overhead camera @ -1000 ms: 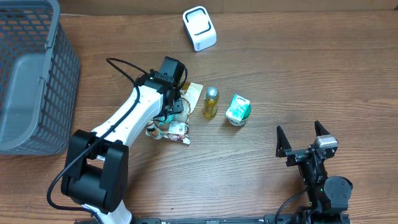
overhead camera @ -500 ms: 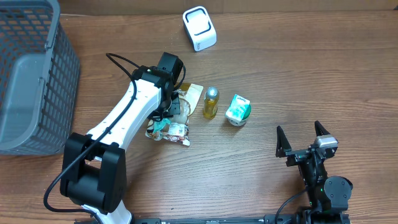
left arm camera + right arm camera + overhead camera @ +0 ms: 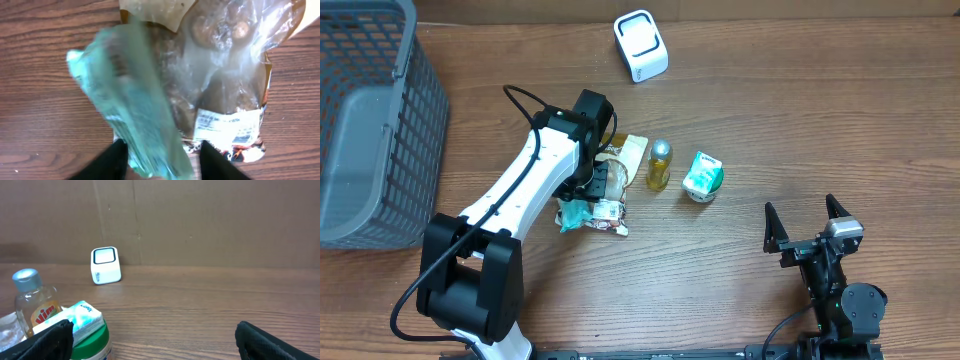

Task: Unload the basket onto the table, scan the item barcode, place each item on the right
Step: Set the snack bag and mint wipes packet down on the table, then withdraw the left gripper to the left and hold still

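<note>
A blurred teal packet [image 3: 130, 100] lies slanted over a clear bag of brown lumps [image 3: 225, 85] that carries a white barcode label [image 3: 227, 127]. My left gripper [image 3: 165, 165] hangs over this pile [image 3: 595, 195] with its jaws apart. The packet's lower end is between them, against the left finger [image 3: 116, 161], and a gap shows at the right finger [image 3: 216, 162]. The white scanner [image 3: 641, 45] stands at the table's far edge. At the near right, my right gripper [image 3: 810, 225] is open with nothing between its fingers [image 3: 50, 340].
A small yellow bottle [image 3: 660, 165] and a green-lidded tub with a teal tissue pack on it [image 3: 702, 176] stand right of the pile. A grey mesh basket [image 3: 370, 120] fills the left edge. In the right wrist view the scanner [image 3: 105, 265] stands before a brown cardboard wall.
My left wrist has shifted a little over the pile. The teal packet now shows more at the pile's lower left. The right arm has not moved.
</note>
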Motion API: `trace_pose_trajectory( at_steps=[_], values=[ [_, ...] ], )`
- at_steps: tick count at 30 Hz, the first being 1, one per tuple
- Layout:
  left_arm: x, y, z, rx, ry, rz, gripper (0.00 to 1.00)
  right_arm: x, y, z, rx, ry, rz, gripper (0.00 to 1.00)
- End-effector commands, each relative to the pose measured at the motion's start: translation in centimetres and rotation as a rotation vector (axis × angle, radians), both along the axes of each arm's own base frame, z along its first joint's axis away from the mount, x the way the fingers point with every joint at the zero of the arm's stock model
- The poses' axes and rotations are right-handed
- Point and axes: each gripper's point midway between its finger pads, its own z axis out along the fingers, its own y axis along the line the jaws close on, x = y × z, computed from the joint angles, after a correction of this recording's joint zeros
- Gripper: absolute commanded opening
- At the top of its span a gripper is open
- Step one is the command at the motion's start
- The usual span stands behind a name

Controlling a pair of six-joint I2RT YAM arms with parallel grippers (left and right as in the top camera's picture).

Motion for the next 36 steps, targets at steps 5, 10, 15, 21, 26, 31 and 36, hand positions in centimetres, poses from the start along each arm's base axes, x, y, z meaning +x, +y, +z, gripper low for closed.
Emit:
trace_pose_trajectory(
  at_steps=[5, 10, 15, 21, 26, 31, 36],
  values=[
    [-0.3, 1.2, 0.8, -0.010, 0.002, 0.067, 0.36, 0.0, -0.2, -0.3, 0.004, 0.000, -0.008, 1.00],
    [-0.5, 2.9, 0.9, 0.004, 0.014, 0.202, 0.20, 0.0, -0.2, -0.3, 0.004, 0.000, -0.008, 1.00],
    [-0.3, 4.7, 0.9, 0.001, 0.018, 0.329, 0.09, 0.0, -0.2, -0.3, 0.004, 0.000, -0.008, 1.00],
    [1.0, 6.7, 0.9, 0.030, -0.034, 0.379, 0.13, 0.0, -0.2, -0.3, 0.004, 0.000, -0.008, 1.00],
    [2.1, 9.7, 1.0, 0.035, -0.080, 0.517, 0.16, 0.0, -0.2, -0.3, 0.004, 0.000, -0.008, 1.00],
    [3.4, 11.9, 1.0, 0.022, -0.128, 0.570, 0.22, 0.0, -0.2, -0.3, 0.004, 0.000, -0.008, 1.00],
    [4.2, 13.4, 1.1, 0.021, -0.149, 0.485, 0.34, 0.0, -0.2, -0.3, 0.004, 0.000, -0.008, 1.00]
  ],
)
